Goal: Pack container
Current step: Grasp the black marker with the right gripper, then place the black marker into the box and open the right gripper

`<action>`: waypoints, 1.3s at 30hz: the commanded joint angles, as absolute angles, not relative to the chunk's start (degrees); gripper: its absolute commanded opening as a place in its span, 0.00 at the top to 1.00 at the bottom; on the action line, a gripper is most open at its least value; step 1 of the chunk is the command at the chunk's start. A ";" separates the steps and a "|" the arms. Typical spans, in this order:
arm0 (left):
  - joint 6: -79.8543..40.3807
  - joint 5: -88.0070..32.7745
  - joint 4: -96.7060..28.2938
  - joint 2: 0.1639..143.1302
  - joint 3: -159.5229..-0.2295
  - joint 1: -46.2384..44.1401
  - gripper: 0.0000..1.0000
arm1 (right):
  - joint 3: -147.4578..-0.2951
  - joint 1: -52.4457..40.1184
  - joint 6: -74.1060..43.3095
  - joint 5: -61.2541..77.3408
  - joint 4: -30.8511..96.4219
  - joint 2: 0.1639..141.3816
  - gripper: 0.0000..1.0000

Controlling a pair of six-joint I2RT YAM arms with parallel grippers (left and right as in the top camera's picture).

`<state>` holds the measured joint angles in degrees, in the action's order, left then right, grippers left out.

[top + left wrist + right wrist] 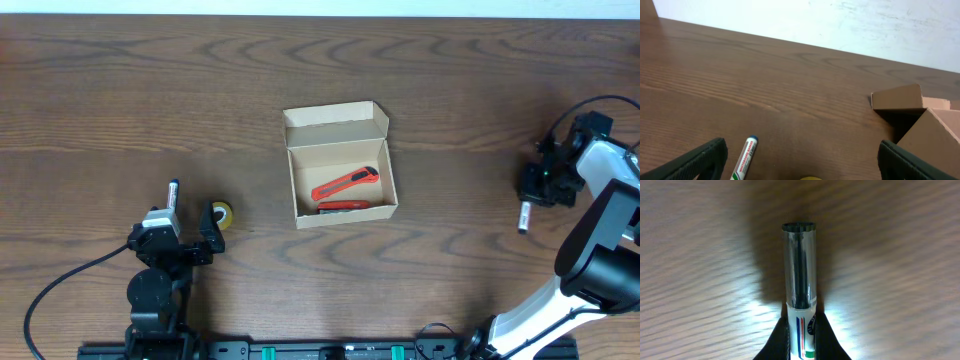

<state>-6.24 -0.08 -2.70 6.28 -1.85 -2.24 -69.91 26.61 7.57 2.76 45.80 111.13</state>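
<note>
The container (342, 132) is a small tan cardboard box at the table's middle, its flap lid open toward the back. Inside lie a red utility knife (345, 183) and a second red item (343, 205). Its corner also shows in the left wrist view (920, 125). My left gripper (190, 225) is open and empty at the front left. On the table below its fingers (802, 155) lie a blue-capped whiteboard marker (745, 159) and a yellow roll (221, 214). My right gripper (537, 188) at the far right is shut on a white marker (801, 280) with a dark clear cap, just above the table.
The blue-capped marker (172, 195) lies below the left gripper's left finger. A black cable (60, 285) runs along the front left. The right arm's body (600, 240) stands at the right edge. A pale wall borders the table's far edge (840, 25).
</note>
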 commanded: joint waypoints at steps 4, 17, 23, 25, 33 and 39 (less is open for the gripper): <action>-6.90 -0.93 -4.38 6.33 -0.30 -1.89 0.05 | -73.52 20.62 6.07 16.47 46.87 102.80 0.99; -6.90 -0.91 -4.38 6.33 -0.27 -1.89 0.05 | -87.48 -8.82 36.58 24.45 52.14 83.02 0.99; -6.90 -0.91 -4.36 6.33 -0.30 -1.89 0.05 | -89.56 -22.57 49.82 18.31 56.93 84.60 0.99; -6.90 -0.91 -4.36 6.33 -0.27 -1.89 0.05 | -89.58 -25.15 54.41 16.91 58.70 86.04 0.99; -6.90 -0.93 -4.36 6.33 -0.27 -1.89 0.05 | -89.58 -30.87 70.50 11.62 65.36 94.48 0.99; -6.90 -0.93 -4.36 6.33 -0.27 -1.89 0.05 | -89.58 -31.31 73.89 10.92 65.08 101.03 0.99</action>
<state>-6.24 -0.08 -2.70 6.28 -1.85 -2.24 -89.06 -30.83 69.30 12.29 65.10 98.06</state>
